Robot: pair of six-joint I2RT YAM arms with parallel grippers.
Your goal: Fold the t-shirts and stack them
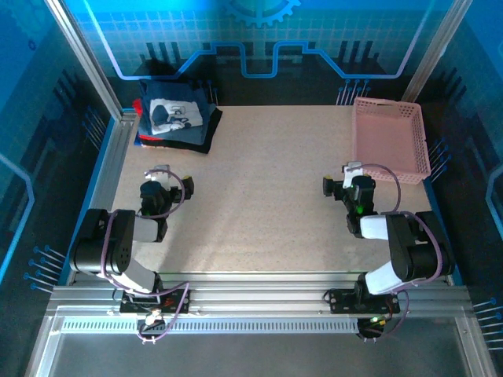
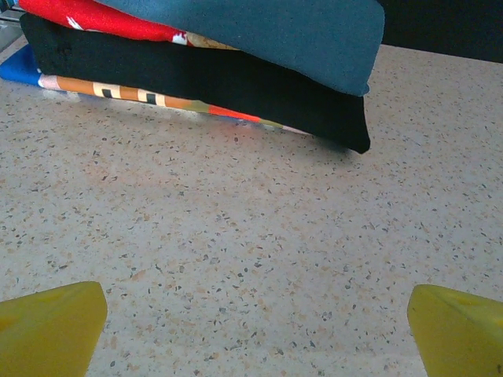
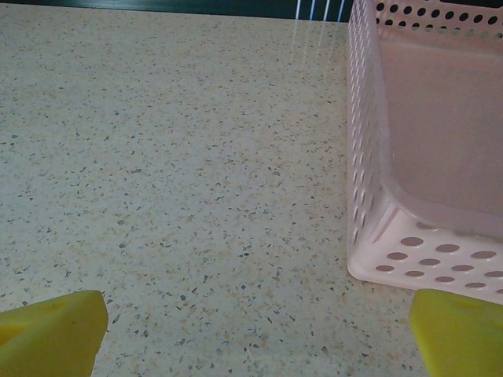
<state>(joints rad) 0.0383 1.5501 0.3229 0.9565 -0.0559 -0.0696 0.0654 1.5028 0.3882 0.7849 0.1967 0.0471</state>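
Pointing both pincers toward the far side of the speckled table [image 1: 259,208]. The left pincer [image 1: 161,174] is released, its 2 yellow fingertips [image 2: 51,326] spread wide at the bottom corners of the left wrist view, with bare tabletop between them. My right pincer [image 1: 343,177] is the same: released, tips far apart, grasping nothing. The t-shirts [image 1: 174,122] sit folded in 1 stack at the far-left corner of the table, ahead of my left pincer and well apart from it. From above, the top layer is a navy tee [image 1: 179,100] with a white printed graphic facing up; a red edge pokes out on the stack's left and black cloth sticks out underneath on the right. In the left wrist view the layers run top down: slate-blue cloth [image 2: 299,35], red cloth [image 2: 86,16], black tee [image 2: 196,75], then a thin orange-striped layer [image 2: 126,92] touching the table. A pink basket [image 1: 357,137] stands at the far-right corner, just ahead of my right pincer and to its right, not touching it. Its perforated wall [image 3: 365,157] is close in the right wrist view.
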